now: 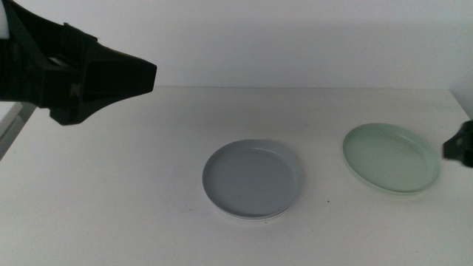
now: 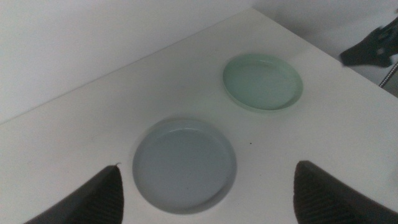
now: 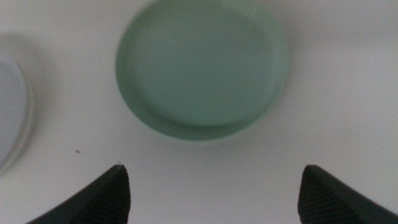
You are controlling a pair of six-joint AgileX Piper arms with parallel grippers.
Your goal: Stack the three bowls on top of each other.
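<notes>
Dark jaws of the left claw (image 2: pixel 208 190) are spread wide and empty, held high at the upper left of the middle view. The right claw (image 3: pixel 214 193) is likewise spread, seen at the right edge, just beside the mint green bowl (image 1: pixel 391 157). At centre, the grey-blue bowl (image 1: pixel 252 177) is nested on a white bowl (image 1: pixel 247 216), only whose rim shows, on the white worktop (image 1: pixel 111 199).

White table (image 1: pixel 111 192) carrying a grey-blue bowl (image 1: pixel 253 178) nested on a white bowl (image 1: pixel 244 217) at centre, and a mint green bowl (image 1: pixel 391 157) apart to its right.
</notes>
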